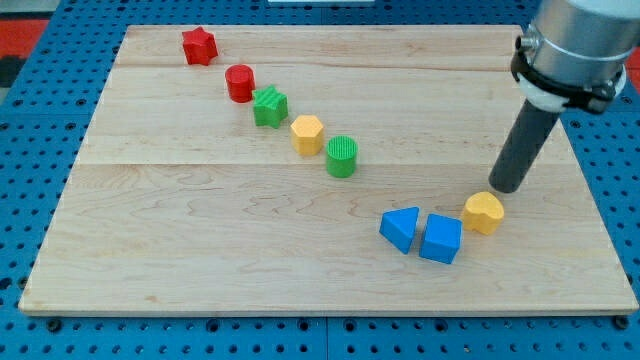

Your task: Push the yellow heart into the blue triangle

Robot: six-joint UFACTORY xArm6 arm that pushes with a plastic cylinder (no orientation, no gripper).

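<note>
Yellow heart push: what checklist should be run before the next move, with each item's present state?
1. My tip shows in the view: ok.
2. Tip sits just above and right of the yellow heart: ok.
3. Tip touching the heart: cannot tell.
4. Straight path from heart to blue triangle: not ok, the blue cube lies between them.
5. Heart clear of the board's edge: ok.
6. Green cylinder and yellow hexagon away from the path: ok.
</note>
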